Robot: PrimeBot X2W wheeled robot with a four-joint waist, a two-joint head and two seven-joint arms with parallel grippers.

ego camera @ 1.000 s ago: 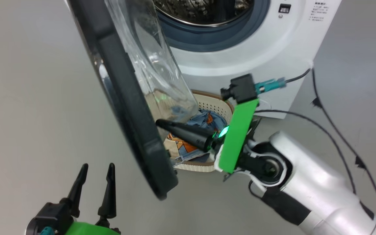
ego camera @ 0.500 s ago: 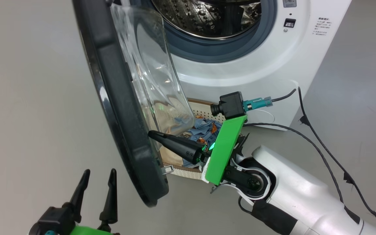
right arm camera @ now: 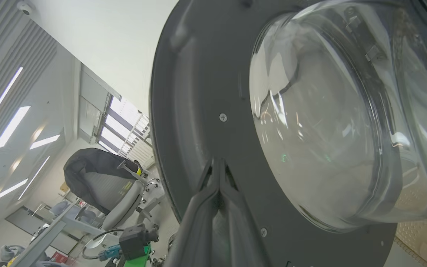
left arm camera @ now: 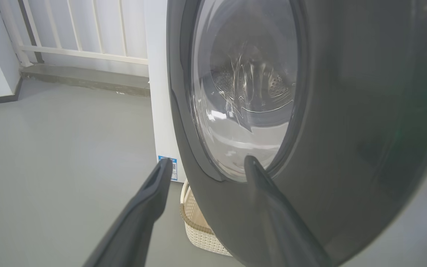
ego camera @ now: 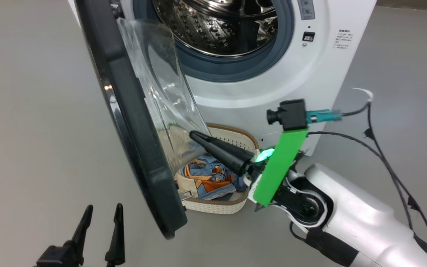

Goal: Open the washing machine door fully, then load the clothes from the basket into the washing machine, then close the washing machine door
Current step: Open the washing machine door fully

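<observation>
The washing machine (ego camera: 310, 85) stands with its steel drum (ego camera: 217, 26) exposed. The washing machine door (ego camera: 132, 122) hangs partly swung out, black rim toward me, glass bowl (ego camera: 158, 81) facing the drum. My right gripper (ego camera: 193, 135) is shut, its tip off the door's inner dark frame (right arm camera: 191, 111), by the bowl's lower edge; it shows as right gripper (right arm camera: 217, 161). The basket (ego camera: 241, 139) sits on the floor under the door, holding the clothes (ego camera: 206, 178), blue with orange and cream. My left gripper (ego camera: 102, 209) is open and empty outside the door (left arm camera: 347, 111), seen as left gripper (left arm camera: 208, 163).
Black cables (ego camera: 384, 159) trail over the grey floor right of the machine. A white railing (left arm camera: 87, 55) runs behind the machine's left side. A chair with a dark jacket (right arm camera: 98, 174) stands beyond the door. The basket's corner (left arm camera: 198, 230) pokes out under the door.
The head camera has shifted and more of the drum shows. The right gripper stays shut, its tip now higher, by the bowl's lower edge. The left gripper stays open.
</observation>
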